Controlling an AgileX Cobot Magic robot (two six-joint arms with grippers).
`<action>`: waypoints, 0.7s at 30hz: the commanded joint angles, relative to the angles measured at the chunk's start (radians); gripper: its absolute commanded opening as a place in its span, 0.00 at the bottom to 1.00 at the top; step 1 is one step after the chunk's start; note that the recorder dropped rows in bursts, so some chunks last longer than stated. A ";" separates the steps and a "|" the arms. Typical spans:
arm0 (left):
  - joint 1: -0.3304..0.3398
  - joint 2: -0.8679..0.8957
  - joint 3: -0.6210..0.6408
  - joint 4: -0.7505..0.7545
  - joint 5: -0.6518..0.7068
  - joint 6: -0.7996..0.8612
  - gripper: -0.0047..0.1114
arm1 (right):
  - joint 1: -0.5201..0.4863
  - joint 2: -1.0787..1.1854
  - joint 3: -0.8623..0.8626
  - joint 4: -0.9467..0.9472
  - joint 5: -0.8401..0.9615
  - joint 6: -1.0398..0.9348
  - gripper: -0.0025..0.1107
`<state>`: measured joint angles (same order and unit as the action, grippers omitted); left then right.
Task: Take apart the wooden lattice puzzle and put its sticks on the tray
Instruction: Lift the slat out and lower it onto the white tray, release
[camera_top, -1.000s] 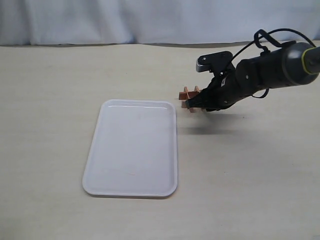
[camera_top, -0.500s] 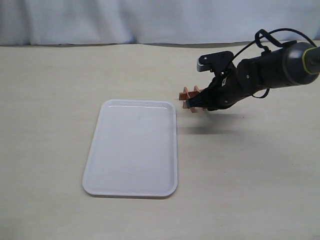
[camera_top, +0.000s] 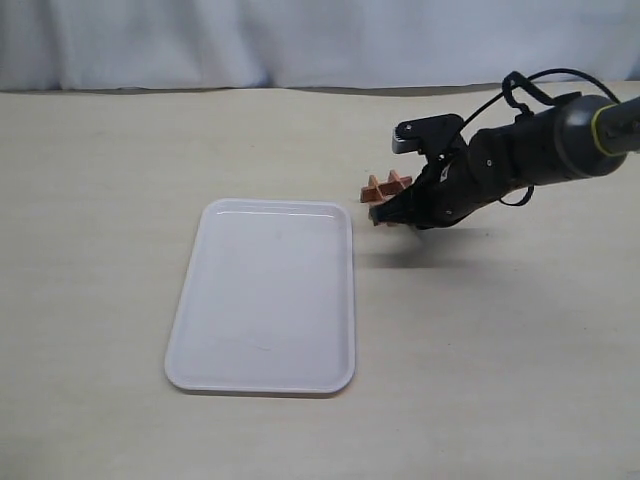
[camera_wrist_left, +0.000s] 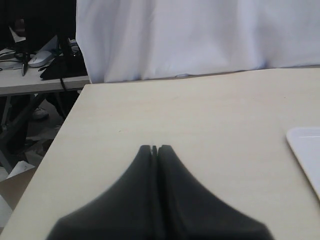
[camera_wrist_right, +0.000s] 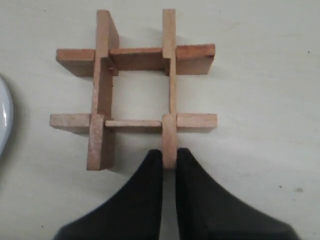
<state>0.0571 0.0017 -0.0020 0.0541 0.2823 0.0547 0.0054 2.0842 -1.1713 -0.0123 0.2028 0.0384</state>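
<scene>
Beside the far right corner of the tray (camera_top: 260, 300), on the pale worktop (camera_top: 500, 350), we see the wooden lattice puzzle (camera_top: 385, 190) fully assembled, its four sticks crossing in a hash shape. From the right wrist view the wooden lattice puzzle (camera_wrist_right: 135, 87) appears to lie flat on the worktop, with a sliver of the tray's white rim (camera_wrist_right: 3, 117) just beside it but not touching. Our right claw (camera_wrist_right: 169, 159) reaches in low from the right side of the exterior view, and its two black fingers are clenched on the protruding end of one stick (camera_wrist_right: 169, 135), one finger pressed to each flat face. In the exterior view the right claw (camera_top: 392, 212) sits at the near edge of the puzzle, with the dark arm stretching back to the right. Our left claw (camera_wrist_left: 154, 149) is well away from all this; we see it clenched on nothing, fingertips pressed together, above bare worktop with only a corner of the tray (camera_wrist_left: 306, 150) in sight. Nothing lies on the tray.
</scene>
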 joint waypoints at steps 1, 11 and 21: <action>0.005 -0.002 0.002 0.006 -0.007 -0.008 0.04 | -0.003 -0.057 -0.003 -0.005 0.006 -0.001 0.06; 0.005 -0.002 0.002 0.006 -0.012 -0.008 0.04 | 0.080 -0.344 0.039 -0.007 0.172 -0.038 0.06; 0.005 -0.002 0.002 0.006 -0.014 -0.008 0.04 | 0.401 -0.259 0.058 0.026 0.095 -0.032 0.06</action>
<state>0.0571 0.0017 -0.0020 0.0541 0.2823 0.0547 0.3578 1.7859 -1.1191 0.0111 0.3452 0.0088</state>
